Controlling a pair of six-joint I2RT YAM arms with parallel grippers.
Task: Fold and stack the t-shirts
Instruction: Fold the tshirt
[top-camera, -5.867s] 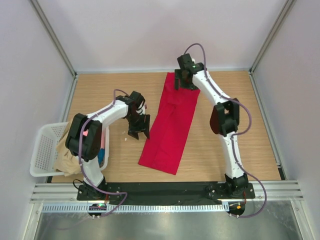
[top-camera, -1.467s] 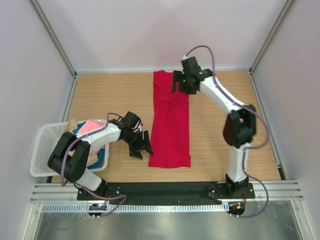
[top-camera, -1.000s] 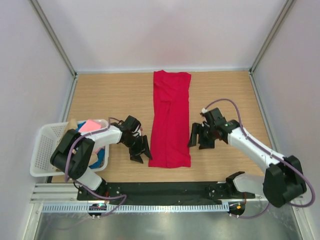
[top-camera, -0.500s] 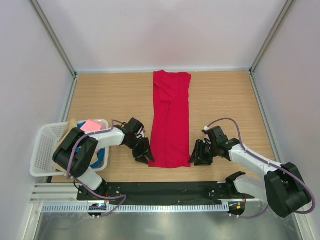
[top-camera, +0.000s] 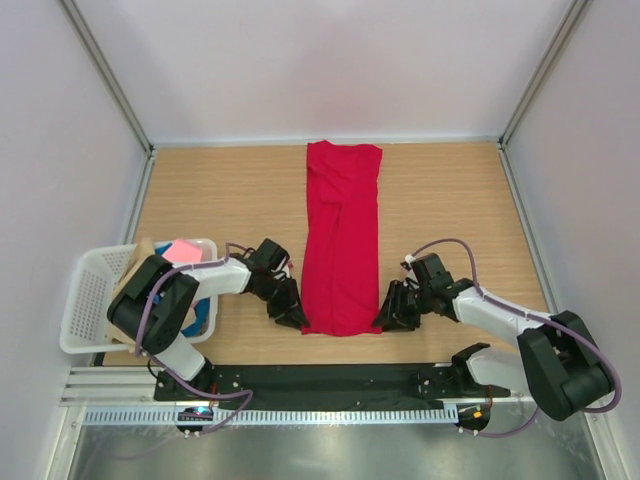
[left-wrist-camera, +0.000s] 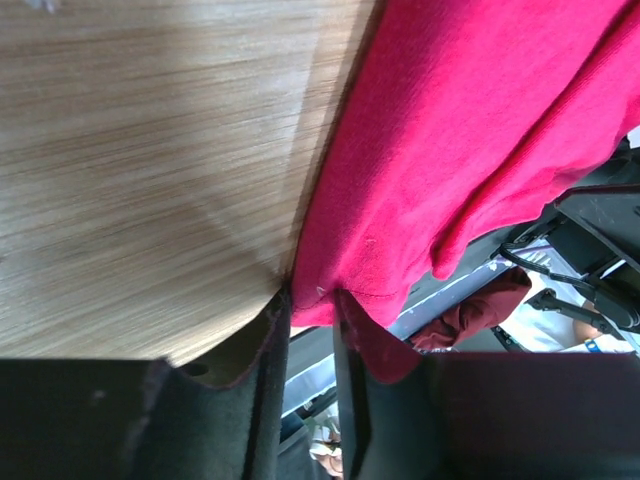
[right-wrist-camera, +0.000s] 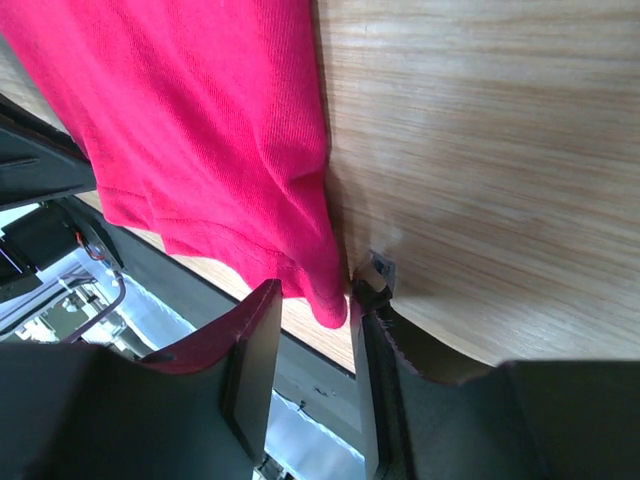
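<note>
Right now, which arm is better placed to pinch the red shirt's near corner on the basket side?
Left. The left gripper is nearly closed and straddles that corner of the red t-shirt, on the white basket side. The right gripper sits at the opposite near corner.

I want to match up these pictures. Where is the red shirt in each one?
Top camera: the red shirt lies as a long strip in the middle.
Left wrist camera: the red shirt fills the upper right, one corner at the left gripper.
Right wrist camera: the red shirt fills the upper left, one corner at the right gripper.
Shared landmark: the wooden table under it.
</note>
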